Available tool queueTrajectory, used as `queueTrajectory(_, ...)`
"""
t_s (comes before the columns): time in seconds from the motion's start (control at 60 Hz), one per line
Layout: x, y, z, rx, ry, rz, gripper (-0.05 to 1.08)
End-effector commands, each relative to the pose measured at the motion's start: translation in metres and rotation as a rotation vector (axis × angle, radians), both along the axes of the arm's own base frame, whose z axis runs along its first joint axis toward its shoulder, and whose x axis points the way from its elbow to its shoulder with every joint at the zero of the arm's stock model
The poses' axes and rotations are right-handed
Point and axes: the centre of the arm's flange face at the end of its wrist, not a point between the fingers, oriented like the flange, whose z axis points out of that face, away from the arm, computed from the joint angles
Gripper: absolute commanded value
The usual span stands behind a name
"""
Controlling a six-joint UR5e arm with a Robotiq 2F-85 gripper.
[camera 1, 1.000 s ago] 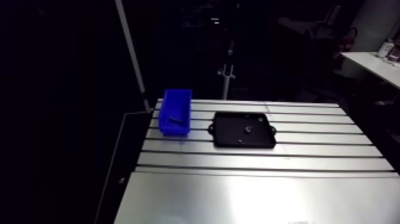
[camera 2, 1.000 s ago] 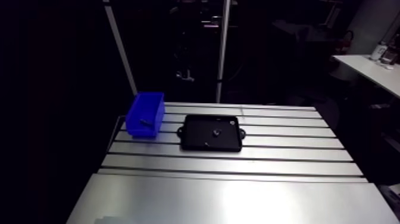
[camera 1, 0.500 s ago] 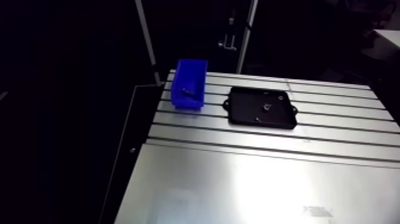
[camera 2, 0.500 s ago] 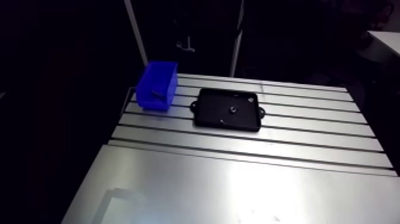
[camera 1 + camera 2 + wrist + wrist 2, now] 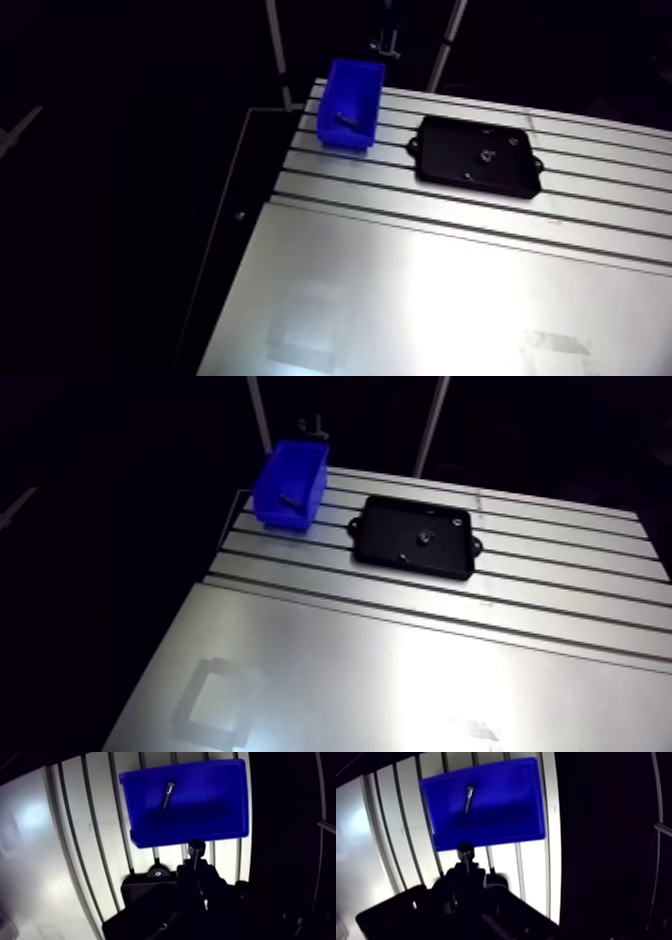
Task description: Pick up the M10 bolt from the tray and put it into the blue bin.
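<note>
The M10 bolt is easy to miss since it's so dark. It has a round dark head with a paler shank below it, and it stands up out of the gripper. The fingers look pinched in tight on the shank with no real gap, so it's gripping the bolt, though that end of the wrist view is pretty murky. The head sits right at the near wall of the blue bin, not over the inside, with the black tray underneath the gripper.

Fwiw there's another bolt lying flat and slanted on the bin floor. The tray holds a couple of small parts. Bin and tray sit side by side, near each other but apart, on the slotted table.
</note>
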Motion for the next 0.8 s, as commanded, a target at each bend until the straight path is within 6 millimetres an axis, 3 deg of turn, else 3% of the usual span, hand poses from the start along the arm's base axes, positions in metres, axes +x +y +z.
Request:
queueTrajectory(0.017, 0.002, -0.016, -0.010, 0.006, -0.010, 0.003, 1.04)
queueTrajectory(0.367, 0.000, -0.035, -0.038, 0.016, -0.042, 0.002, 1.04)
queueTrajectory(0.8, -0.001, -0.057, -0.089, 0.060, -0.073, 0.006, 1.03)
